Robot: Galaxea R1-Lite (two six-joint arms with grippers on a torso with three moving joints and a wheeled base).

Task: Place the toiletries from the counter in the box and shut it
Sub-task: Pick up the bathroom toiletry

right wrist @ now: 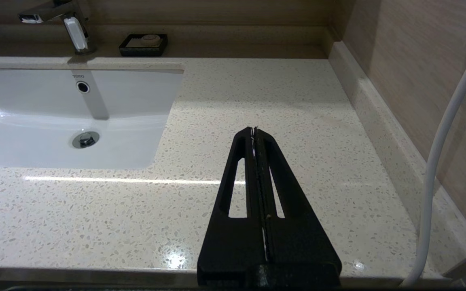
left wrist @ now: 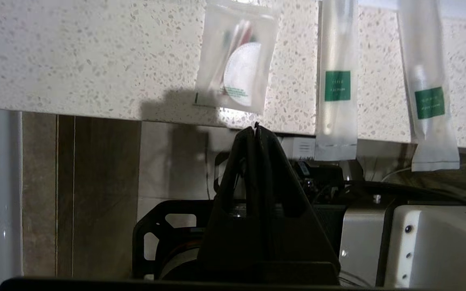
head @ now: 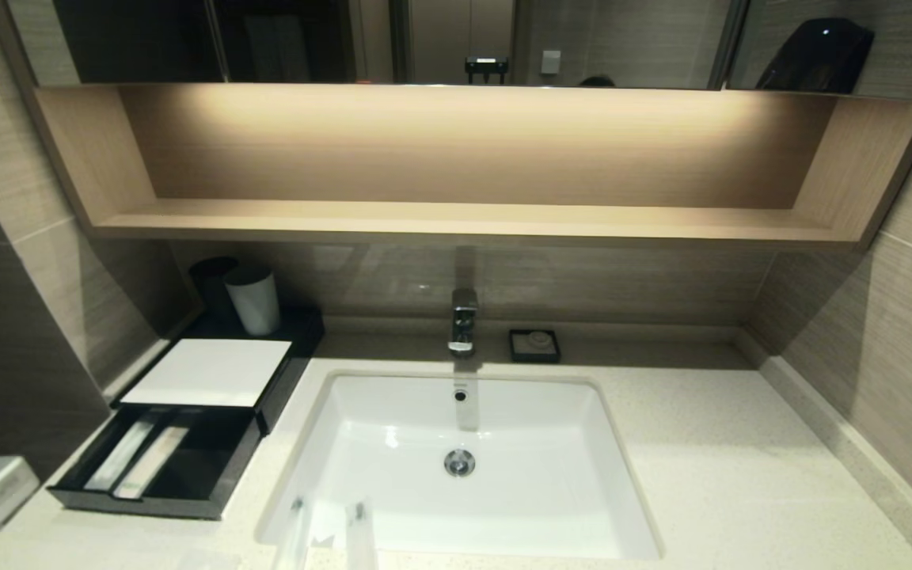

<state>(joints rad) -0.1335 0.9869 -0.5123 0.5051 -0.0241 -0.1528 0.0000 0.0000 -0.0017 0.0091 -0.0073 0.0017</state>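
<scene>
The black box [head: 210, 370] with a white top panel stands on the counter [head: 741, 459] at the left. Its front drawer [head: 147, 503] is pulled open and holds two long pale packets [head: 139, 459]. In the left wrist view a square packet [left wrist: 237, 72] with a white round item and two long packets [left wrist: 336, 85] [left wrist: 429, 101] lie at the counter's front edge, the long ones overhanging it. My left gripper [left wrist: 256, 127] is shut and empty, just below that edge, nearest the square packet. My right gripper [right wrist: 254, 129] is shut and empty above the counter [right wrist: 297, 101], right of the basin.
The white basin [head: 503, 491] with a chrome tap [head: 463, 321] fills the counter's middle. A small black dish [head: 534, 345] sits behind it. A white cup [head: 252, 298] and a black cup [head: 210, 281] stand behind the box. A wooden shelf [head: 464, 218] hangs above.
</scene>
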